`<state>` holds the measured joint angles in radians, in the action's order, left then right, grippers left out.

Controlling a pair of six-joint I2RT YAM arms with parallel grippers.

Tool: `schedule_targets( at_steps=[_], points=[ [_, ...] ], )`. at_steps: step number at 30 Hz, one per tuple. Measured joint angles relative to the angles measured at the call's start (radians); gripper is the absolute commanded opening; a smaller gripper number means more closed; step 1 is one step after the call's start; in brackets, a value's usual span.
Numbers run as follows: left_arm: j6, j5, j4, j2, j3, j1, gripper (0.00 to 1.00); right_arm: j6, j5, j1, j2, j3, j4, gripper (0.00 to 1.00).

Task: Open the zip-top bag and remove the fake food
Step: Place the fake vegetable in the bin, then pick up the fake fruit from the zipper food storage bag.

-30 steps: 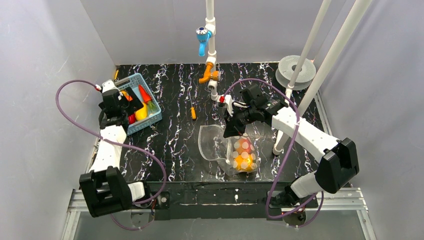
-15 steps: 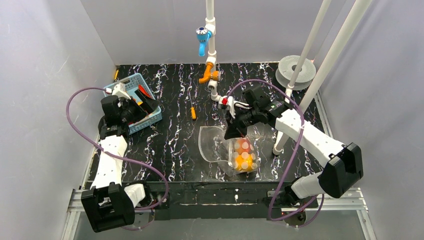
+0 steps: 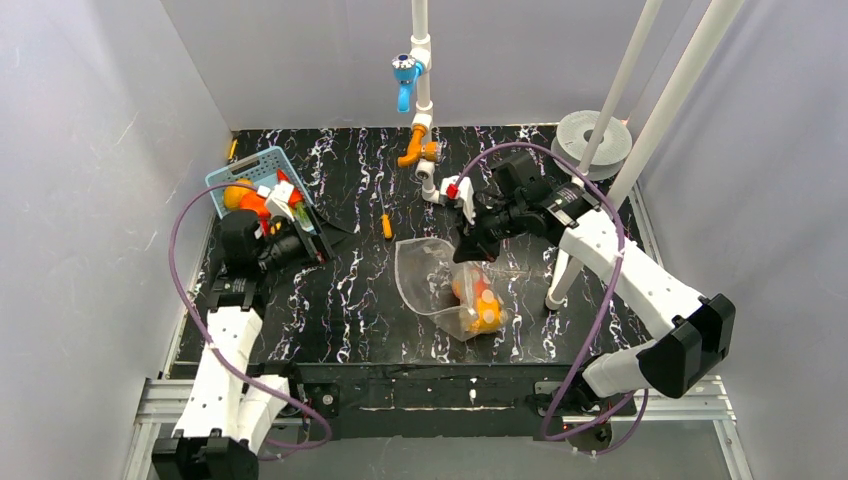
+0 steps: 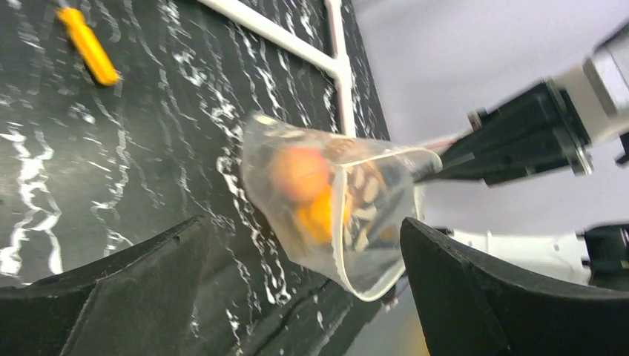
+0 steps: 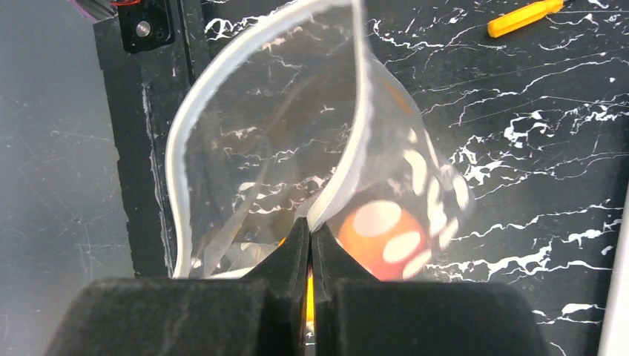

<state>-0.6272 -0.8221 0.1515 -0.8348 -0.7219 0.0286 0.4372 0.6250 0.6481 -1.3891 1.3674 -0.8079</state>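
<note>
The zip-top bag [image 3: 440,283], clear with white dots, hangs tilted over the middle of the black table, its mouth open toward the left. My right gripper [image 3: 470,247] is shut on the bag's rim [image 5: 348,159], the pinch showing in the right wrist view [image 5: 310,225]. Fake food sits in the bag's low end: a round orange piece [image 5: 378,239] and a yellow-orange piece [image 4: 319,215]. My left gripper [image 3: 318,232] stands open beside the basket, apart from the bag, and faces the bag's mouth [image 4: 371,215]. Its fingers [image 4: 111,297] frame the bag ahead.
A light blue basket [image 3: 222,180] at the back left holds an orange fruit [image 3: 238,196] and a carrot [image 3: 286,186]. An orange-handled screwdriver [image 3: 386,225] lies on the table. A white pipe with a blue valve [image 3: 405,75] stands behind; white poles [image 3: 565,270] and a spool [image 3: 590,140] stand at the right.
My left arm has swung away from over the basket and turned right toward the bag. My right gripper has raised and tilted the bag, which shifted slightly back and left.
</note>
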Motion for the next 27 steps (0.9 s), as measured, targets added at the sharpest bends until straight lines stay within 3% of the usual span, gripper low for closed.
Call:
schedule_targets(
  at_steps=[9, 19, 24, 27],
  points=[
    [-0.020, -0.006, 0.059, 0.154, 0.044, -0.151, 0.98, 0.016, 0.008, 0.000, -0.048, -0.025, -0.019, 0.16],
    [-0.101, 0.016, 0.081, 0.238, 0.112, -0.248, 0.98, 0.049, 0.069, 0.009, -0.105, -0.039, -0.055, 0.48],
    [-0.133, 0.068, 0.080, 0.230, 0.112, -0.369, 0.96, 0.081, 0.113, 0.022, -0.106, -0.039, -0.086, 0.61],
    [-0.142, 0.125, 0.079, 0.214, 0.112, -0.473, 0.90, 0.105, 0.141, 0.034, -0.106, -0.038, -0.111, 0.62]
  ],
)
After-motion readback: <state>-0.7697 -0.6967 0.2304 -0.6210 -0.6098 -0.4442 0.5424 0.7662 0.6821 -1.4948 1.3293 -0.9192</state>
